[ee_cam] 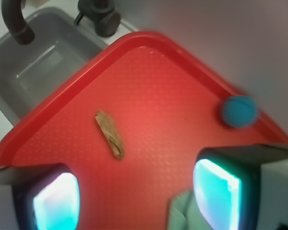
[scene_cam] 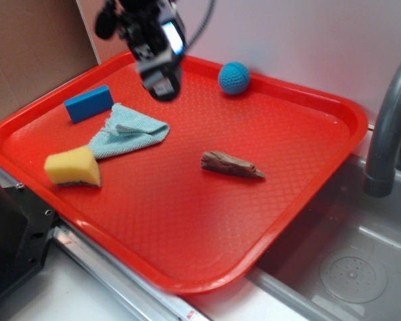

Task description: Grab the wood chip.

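Looking across the scene from left to right, a yellow sponge wedge [scene_cam: 73,168] sits near the left edge of a red plastic tray [scene_cam: 187,281]. Behind it lies a blue block [scene_cam: 88,103], and beside that a crumpled pale blue cloth [scene_cam: 127,132]. Above the cloth hangs the gripper [scene_cam: 159,75], raised well clear of the tray, blurred in the exterior view. In the wrist view its two fingers [ee_cam: 216,191] stand wide apart with nothing between them, so it is released and empty. Right of centre on the tray lies the wood chip [scene_cam: 231,164], alone on bare plastic, well apart from everything else. It is a rough brown-grey sliver, tapering to a point at its right end. It looks light, stiff and dry, with a coarse surface that should not slip; the thicker left half seems the best place to pinch it, across its narrow width. Further back sits a teal ball [scene_cam: 234,77]. A grey sink [scene_cam: 361,267] and faucet [scene_cam: 387,127] lie at far right.
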Tool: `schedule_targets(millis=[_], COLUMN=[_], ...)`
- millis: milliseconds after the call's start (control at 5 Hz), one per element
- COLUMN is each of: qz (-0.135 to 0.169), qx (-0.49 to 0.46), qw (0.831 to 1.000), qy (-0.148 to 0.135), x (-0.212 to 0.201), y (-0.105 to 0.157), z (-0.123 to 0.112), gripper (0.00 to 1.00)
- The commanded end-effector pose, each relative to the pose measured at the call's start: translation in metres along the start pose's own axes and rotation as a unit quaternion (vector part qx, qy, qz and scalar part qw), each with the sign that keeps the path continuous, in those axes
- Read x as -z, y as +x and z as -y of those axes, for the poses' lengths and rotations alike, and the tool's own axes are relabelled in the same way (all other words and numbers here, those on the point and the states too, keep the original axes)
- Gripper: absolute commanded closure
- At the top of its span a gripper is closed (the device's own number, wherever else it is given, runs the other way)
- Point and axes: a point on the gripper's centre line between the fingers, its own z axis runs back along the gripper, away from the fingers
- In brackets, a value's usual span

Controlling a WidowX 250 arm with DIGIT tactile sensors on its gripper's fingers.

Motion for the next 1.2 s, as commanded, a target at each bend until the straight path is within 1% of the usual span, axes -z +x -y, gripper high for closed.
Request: schedule_targets(millis=[0, 200, 400, 600, 1000], qz=[-0.049, -0.079, -0.124, -0.133, -0.145], qx=[0.058, 0.065, 0.061, 0.066, 0.049], qw=[0.997, 0.995, 0.99, 0.989, 0.988], qy=[-0.009, -0.021, -0.018, -0.017, -0.012], x=[0.063, 0.089, 0.109, 0.114, 0.107], y=[0.022, 0.021, 0.02, 0.017, 0.014], z=[0.019, 0.02, 0.023, 0.026, 0.03], gripper=[0.0, 0.0, 0.0, 1.0, 1.0])
